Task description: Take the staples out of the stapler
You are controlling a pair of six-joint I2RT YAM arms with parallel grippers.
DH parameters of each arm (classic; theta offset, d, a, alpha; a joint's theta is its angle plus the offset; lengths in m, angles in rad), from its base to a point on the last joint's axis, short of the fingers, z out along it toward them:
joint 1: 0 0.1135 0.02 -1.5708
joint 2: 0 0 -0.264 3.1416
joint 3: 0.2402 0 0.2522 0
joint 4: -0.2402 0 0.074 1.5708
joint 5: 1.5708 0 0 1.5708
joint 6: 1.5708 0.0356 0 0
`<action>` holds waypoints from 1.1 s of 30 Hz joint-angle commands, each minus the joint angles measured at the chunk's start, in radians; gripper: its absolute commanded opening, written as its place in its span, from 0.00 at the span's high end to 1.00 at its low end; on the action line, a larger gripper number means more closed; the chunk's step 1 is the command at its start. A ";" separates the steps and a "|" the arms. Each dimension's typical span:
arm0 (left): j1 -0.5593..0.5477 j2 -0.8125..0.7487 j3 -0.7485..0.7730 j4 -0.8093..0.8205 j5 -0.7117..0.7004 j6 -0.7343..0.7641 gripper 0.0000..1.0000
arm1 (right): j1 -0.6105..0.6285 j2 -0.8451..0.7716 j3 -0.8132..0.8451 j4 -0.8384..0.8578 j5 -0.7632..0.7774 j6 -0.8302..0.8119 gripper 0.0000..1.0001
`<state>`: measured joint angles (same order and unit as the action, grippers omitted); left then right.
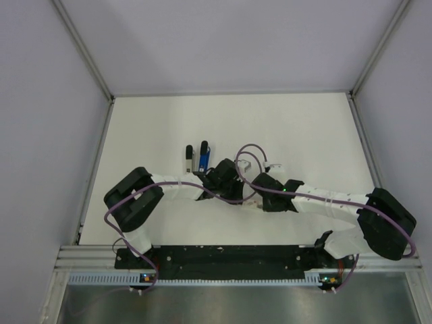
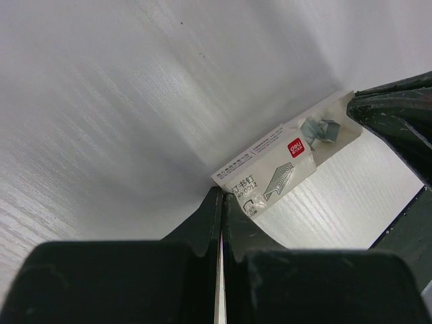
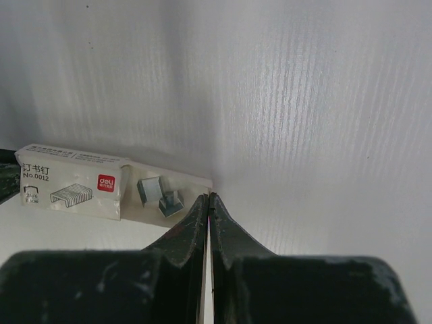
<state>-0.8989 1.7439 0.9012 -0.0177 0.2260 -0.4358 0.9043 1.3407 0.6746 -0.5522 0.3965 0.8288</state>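
Both arms reach inward from their bases and meet near the middle of the white worktop (image 1: 155, 121). The left tool (image 1: 223, 179) and the right tool (image 1: 266, 185) sit close together, almost facing each other, and both are low over the surface. From above, their dark housings hide the jaws, so the jaw position cannot be confirmed. The stapler (image 1: 204, 156), blue with a black end, lies just beyond the left tool on its outer side, pointing away from the arm bases. A grey bar (image 1: 190, 158) lies parallel to the stapler, just beside it on the side farther from the left tool. Purple cables (image 1: 251, 152) loop above both wrists.
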 commanded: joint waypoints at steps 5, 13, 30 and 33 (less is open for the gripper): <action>-0.006 0.003 -0.030 0.056 -0.031 0.052 1.00 | 0.015 -0.031 -0.018 0.006 -0.033 -0.056 1.00; -0.006 0.011 -0.030 0.055 -0.045 0.060 1.00 | 0.015 -0.063 -0.035 0.001 -0.033 -0.069 1.00; -0.020 0.000 -0.022 0.045 -0.048 0.052 1.00 | 0.016 -0.046 -0.004 -0.006 -0.018 -0.019 1.00; -0.037 0.003 -0.019 0.036 -0.051 0.052 1.00 | 0.018 -0.025 0.017 -0.018 -0.007 -0.010 1.00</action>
<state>-0.9127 1.7439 0.8875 0.0338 0.1978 -0.3943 0.9077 1.2953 0.6434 -0.5568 0.3702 0.7898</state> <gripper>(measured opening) 0.012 0.004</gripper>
